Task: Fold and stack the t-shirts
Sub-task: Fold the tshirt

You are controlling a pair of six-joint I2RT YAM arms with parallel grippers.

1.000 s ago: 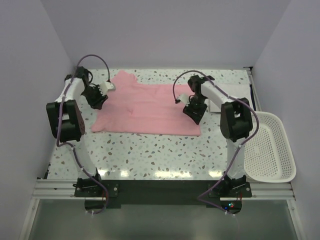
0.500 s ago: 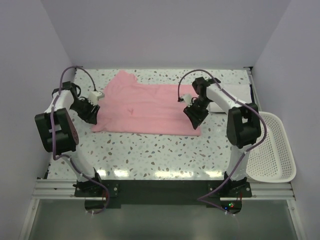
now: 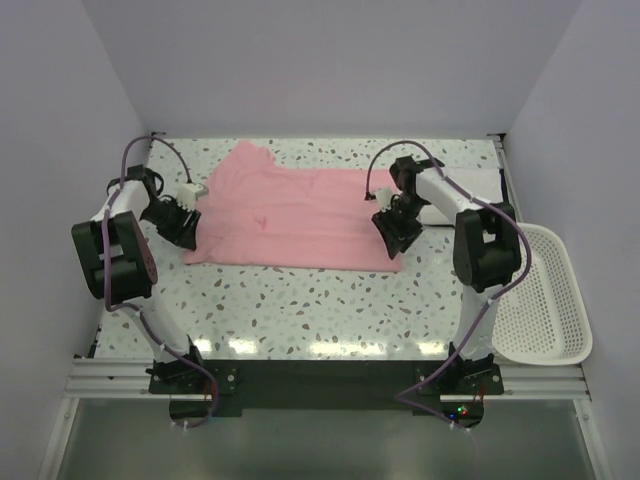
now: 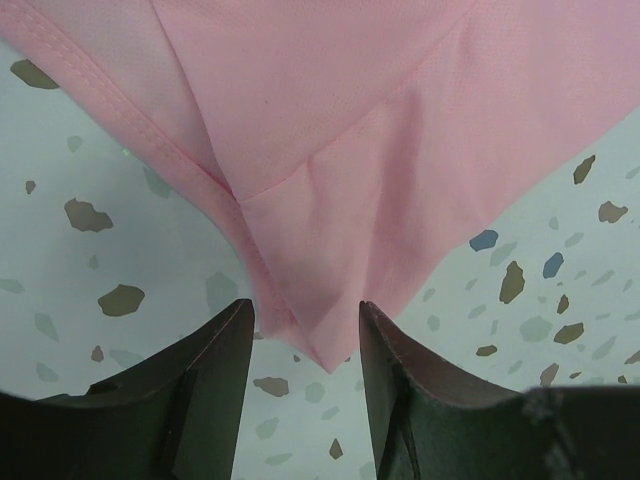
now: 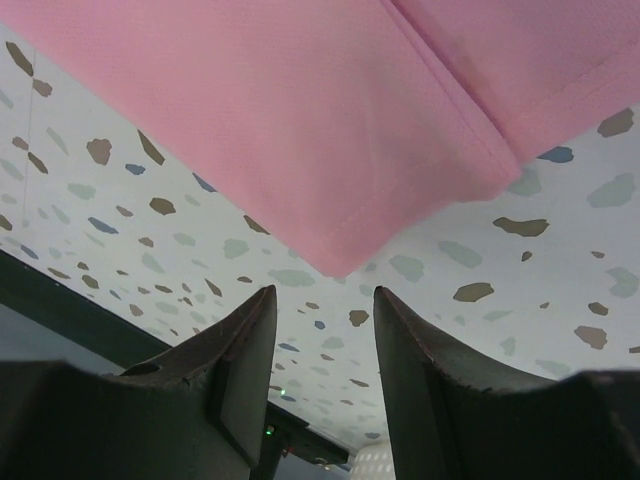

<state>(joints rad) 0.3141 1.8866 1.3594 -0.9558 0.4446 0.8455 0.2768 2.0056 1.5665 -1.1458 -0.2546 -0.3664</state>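
Top external view: a pink t-shirt [image 3: 290, 215] lies spread flat on the speckled terrazzo-pattern tabletop [image 3: 300, 310], toward 12 o'clock of the surface. It makes a wide, rough rectangle, with a sleeve poking out at its 11 o'clock corner. The cloth is soft and matte, with a few shallow wrinkles near the middle.

The left gripper [image 3: 183, 222] sits at the shirt's 9 o'clock edge, and the right gripper [image 3: 398, 233] at its 4 o'clock corner. At 2 o'clock of the tabletop, partly behind the right arm, lies a pale rectangle that looks like a folded white t-shirt [image 3: 480, 183]. A white plastic basket [image 3: 545, 300] with a perforated wall and rounded rim hangs off the tabletop at 3 to 4 o'clock.

Left wrist view: the left gripper [image 4: 305, 320] has its dark, smooth jaws spread. A pointed corner of pink cloth reaches down toward 6 o'clock into the gap between them, lying flat on the tabletop and not pinched. The knit is fine and dotted, with a stitched hem running from 10 o'clock and a fold crease meeting it above the jaws.

Right wrist view: the right gripper [image 5: 322, 300] also has its jaws spread. A rounded, hemmed corner of the shirt ends just above the gap at 12 o'clock, and a second layer overlaps it toward 2 o'clock. Grey, brown and blue chips fleck the pale tabletop.
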